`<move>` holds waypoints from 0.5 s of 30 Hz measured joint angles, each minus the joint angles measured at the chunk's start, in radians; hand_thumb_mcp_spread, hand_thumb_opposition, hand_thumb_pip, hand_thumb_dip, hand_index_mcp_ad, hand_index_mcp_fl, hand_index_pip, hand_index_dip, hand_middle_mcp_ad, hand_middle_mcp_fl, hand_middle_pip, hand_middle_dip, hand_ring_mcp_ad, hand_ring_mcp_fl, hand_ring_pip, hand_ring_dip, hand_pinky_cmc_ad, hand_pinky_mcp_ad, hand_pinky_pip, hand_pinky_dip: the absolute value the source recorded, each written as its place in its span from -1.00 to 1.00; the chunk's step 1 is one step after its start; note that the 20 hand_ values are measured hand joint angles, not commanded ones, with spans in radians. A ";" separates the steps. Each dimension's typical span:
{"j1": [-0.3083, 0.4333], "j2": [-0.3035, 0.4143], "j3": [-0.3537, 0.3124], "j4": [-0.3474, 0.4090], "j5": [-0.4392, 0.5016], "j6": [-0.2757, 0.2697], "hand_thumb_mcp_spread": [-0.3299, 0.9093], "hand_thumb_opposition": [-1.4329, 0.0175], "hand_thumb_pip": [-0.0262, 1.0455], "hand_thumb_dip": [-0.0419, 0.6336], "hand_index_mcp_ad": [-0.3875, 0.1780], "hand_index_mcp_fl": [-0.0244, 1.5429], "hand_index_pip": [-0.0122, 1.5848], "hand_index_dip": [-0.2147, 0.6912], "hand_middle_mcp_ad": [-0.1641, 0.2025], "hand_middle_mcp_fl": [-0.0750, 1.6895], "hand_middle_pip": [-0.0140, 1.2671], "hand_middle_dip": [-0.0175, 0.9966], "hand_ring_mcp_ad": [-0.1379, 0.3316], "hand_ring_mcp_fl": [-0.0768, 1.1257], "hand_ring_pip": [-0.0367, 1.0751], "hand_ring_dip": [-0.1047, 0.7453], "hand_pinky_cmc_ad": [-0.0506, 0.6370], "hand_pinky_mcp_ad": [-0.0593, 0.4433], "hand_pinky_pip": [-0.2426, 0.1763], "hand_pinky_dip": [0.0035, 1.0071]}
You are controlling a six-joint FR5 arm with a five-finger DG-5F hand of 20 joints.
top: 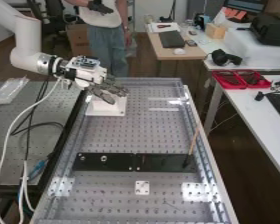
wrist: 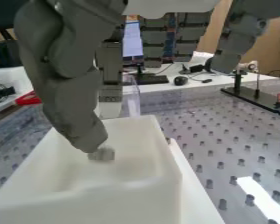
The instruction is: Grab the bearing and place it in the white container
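Note:
In the high view the hand point(top: 109, 92) is over the white container point(top: 96, 108) near the bench's far end. Its fingers look extended, not curled. Seen in the wrist view, the hand point(wrist: 67, 75) has its thumb pointing down into the white container point(wrist: 140, 197), while the other fingers are fairly straight and apart from it. A small grey thing point(wrist: 103, 154) is at the thumb's tip, inside the container; I cannot tell whether it is the bearing or part of the tip. Small metal rings point(top: 103, 158) lie on a black plate point(top: 117, 162) in the high view.
A second black plate point(top: 160, 163) adjoins the first, with a thin upright rod point(top: 194, 140) at its right. A small white plate point(top: 142, 187) lies nearer. Raised rails point(top: 205, 150) edge the perforated bench. Cables point(top: 21, 117) hang at the left.

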 joint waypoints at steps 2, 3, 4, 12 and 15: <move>-0.003 0.001 0.000 0.000 -0.005 0.003 0.26 -0.22 0.13 0.06 -0.23 -0.94 0.49 -0.07 0.30 -0.91 -0.77 -0.48 0.07 -0.88 -0.76 -0.53 0.10 0.34 0.01 -0.65; -0.006 0.003 0.000 0.001 -0.009 0.003 0.21 -0.20 0.17 0.06 -0.23 -0.97 0.43 -0.07 0.30 -0.91 -0.77 -0.48 0.07 -0.88 -0.76 -0.53 0.11 0.35 -0.03 -0.66; -0.008 0.004 0.000 0.001 -0.013 0.003 0.19 -0.19 0.18 0.05 -0.23 -0.97 0.42 -0.07 0.30 -0.91 -0.77 -0.48 0.07 -0.88 -0.76 -0.53 0.10 0.34 -0.05 -0.65; -0.038 0.045 -0.001 -0.002 -0.035 -0.023 0.12 -0.16 0.23 0.06 -0.15 -0.97 0.23 -0.07 0.30 -0.91 -0.78 -0.48 0.07 -0.88 -0.77 -0.53 0.21 0.35 -0.13 -0.64; -0.064 0.091 0.007 -0.012 -0.052 -0.062 0.09 -0.15 0.23 0.01 -0.15 -0.97 0.15 -0.06 0.30 -0.91 -0.78 -0.48 0.07 -0.88 -0.77 -0.53 0.21 0.35 -0.20 -0.62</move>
